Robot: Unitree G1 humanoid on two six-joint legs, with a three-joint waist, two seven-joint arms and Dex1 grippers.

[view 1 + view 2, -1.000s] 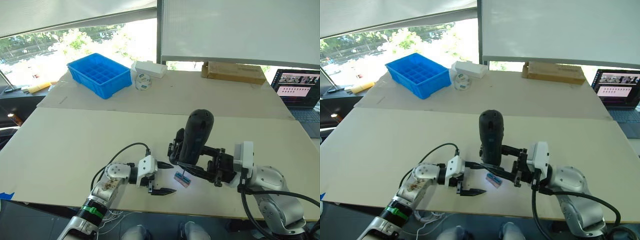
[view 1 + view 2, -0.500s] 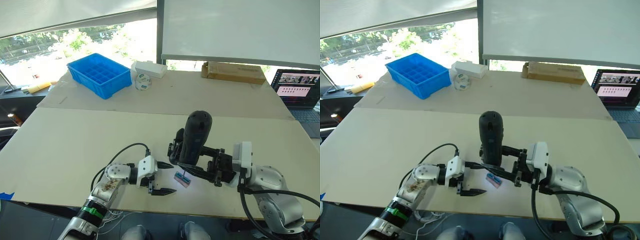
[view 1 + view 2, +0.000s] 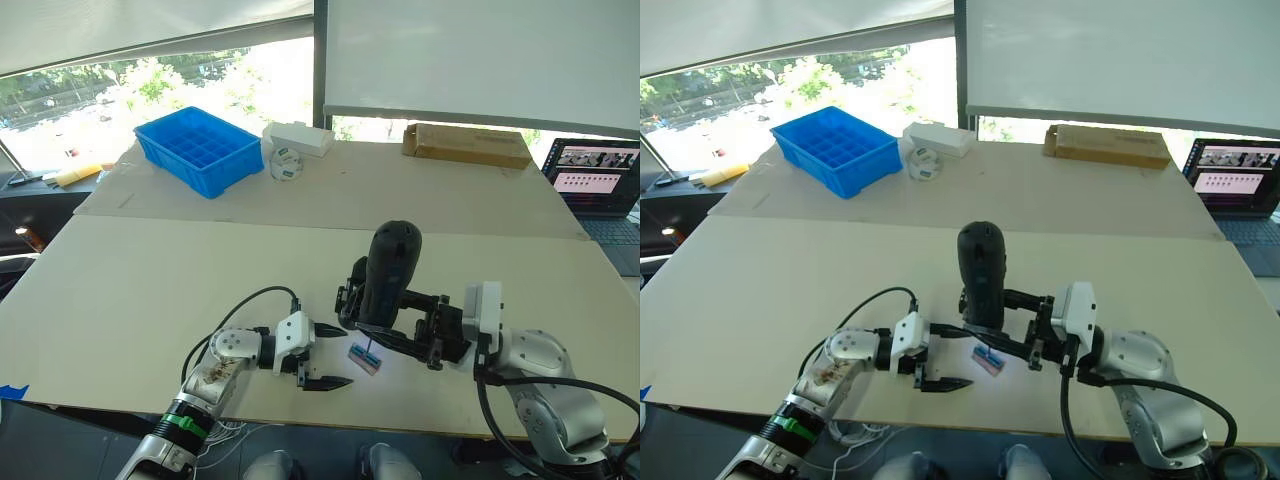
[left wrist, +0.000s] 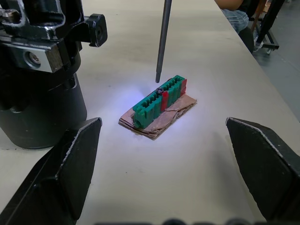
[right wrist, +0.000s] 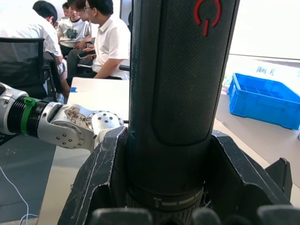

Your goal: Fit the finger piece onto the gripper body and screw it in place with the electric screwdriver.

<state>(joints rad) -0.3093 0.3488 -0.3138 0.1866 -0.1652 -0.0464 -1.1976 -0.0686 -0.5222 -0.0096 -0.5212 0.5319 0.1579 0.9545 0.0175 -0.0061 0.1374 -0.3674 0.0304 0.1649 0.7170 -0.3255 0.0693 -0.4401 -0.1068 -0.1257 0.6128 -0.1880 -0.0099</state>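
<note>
The left gripper [image 3: 322, 355] rests low on the table [image 3: 150, 290], fingers spread wide apart and holding nothing. Directly ahead of it, between its fingers' lines of reach, lies a small green-and-brown block [image 4: 159, 105] with a screw head on top. The metal bit [image 4: 162, 42] hangs just above that screw, apparently not yet seated, though the gap is hard to judge.

The right gripper [image 3: 400, 315] is clamped on the electric screwdriver [image 3: 390, 270], held upright with the bit pointing down. Beside the left gripper, just short of the block, stands the black gripper body [image 4: 40, 79], resting on the table. The finger piece cannot be made out.

The step in hand appears to be collecting a screw with the bit. To do it well: keep the screwdriver vertical, lower it straight until the tip enters the screw recess, and avoid side load that could push the light block across the table. The left gripper is well placed to steady the block if it shifts.

Farther off sit a blue bin [image 3: 198, 150] and a cardboard box [image 3: 467, 145].
</note>
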